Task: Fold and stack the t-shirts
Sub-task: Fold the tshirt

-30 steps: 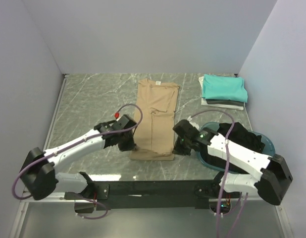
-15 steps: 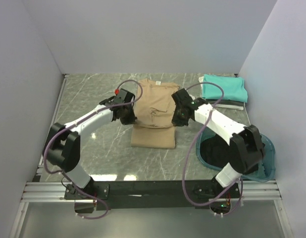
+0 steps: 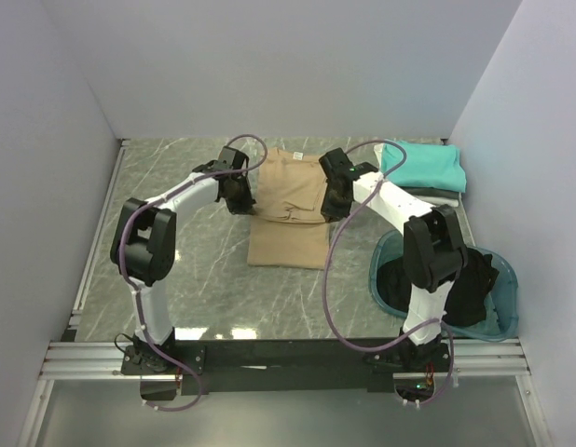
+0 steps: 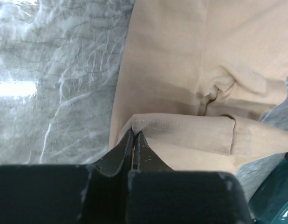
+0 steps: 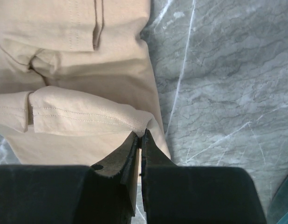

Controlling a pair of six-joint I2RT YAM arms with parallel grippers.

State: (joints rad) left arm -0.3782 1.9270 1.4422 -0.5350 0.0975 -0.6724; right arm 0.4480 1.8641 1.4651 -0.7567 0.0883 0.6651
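Fingers of left gripper point(image 4: 134, 135): pressed tight together on the left hem corner of the tan t-shirt point(image 3: 288, 244); a thin layer of stitched cloth is pinched between the tips.
Fingers of right gripper point(image 5: 140, 136): all but closed, clamping the right hem corner of the same shirt; the cloth bunches slightly just above the tips.
Tan t-shirt, position: middle of the bench point(image 3: 176, 242), nearer the far edge than the near edge, long axis running far to near.
Tan t-shirt, condition: hem end raised and carried over the body towards the collar, so the shirt is doubled across its width. The fold forms its near edge and that part lies flat on the bench. The held hem hangs just above the lower layer, which shows wrinkles at its centre.
Grippers, placement: one at each side edge of the shirt, level with each other, roughly midway along its visible length. Both arms are stretched out towards the far edge.
Folded stack: far right corner of the bench, well apart from the tan shirt. The teal t-shirt point(image 3: 421, 165) lies on top; the grey t-shirt point(image 3: 414, 192) and the white t-shirt point(image 3: 446, 199) show as edges beneath it on the near side.
Basin point(image 3: 500, 321): round, teal, at the right edge towards the near right corner.
Basin, contents: black t-shirt point(image 3: 470, 284) heaped inside, partly hidden behind the right arm.
Bench surface: grey-green, marbled, glossy.
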